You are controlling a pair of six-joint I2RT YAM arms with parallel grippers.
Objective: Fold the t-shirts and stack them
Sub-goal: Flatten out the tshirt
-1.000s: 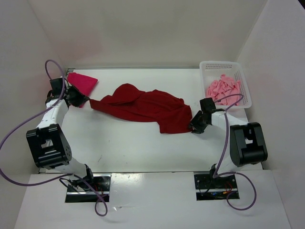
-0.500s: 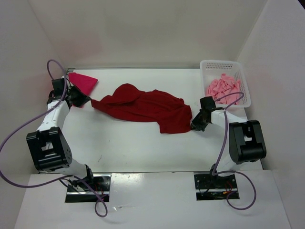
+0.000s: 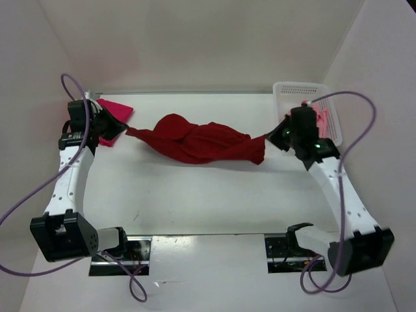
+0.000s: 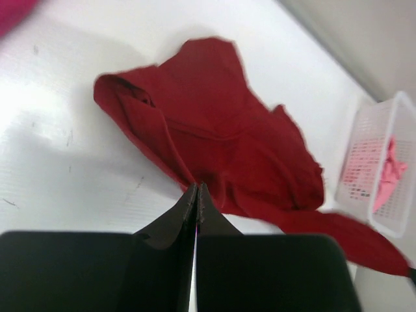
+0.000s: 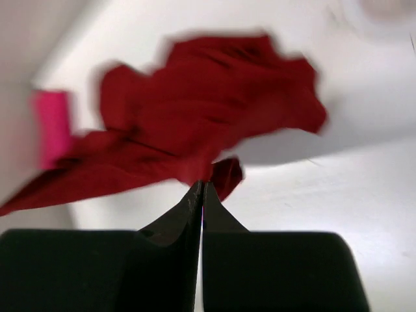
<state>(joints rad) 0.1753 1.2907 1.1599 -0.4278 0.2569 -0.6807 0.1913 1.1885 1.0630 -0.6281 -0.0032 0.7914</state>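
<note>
Dark red t-shirt (image 3: 201, 143) strung between left end effector (image 3: 122, 130) and right end effector (image 3: 270, 138), both pinched onto it.

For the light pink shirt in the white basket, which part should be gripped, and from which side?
Pinch a raised fold of the light pink shirt from straight above, I would say: it lies bunched inside the basket, whose walls block every sideways approach.
</note>
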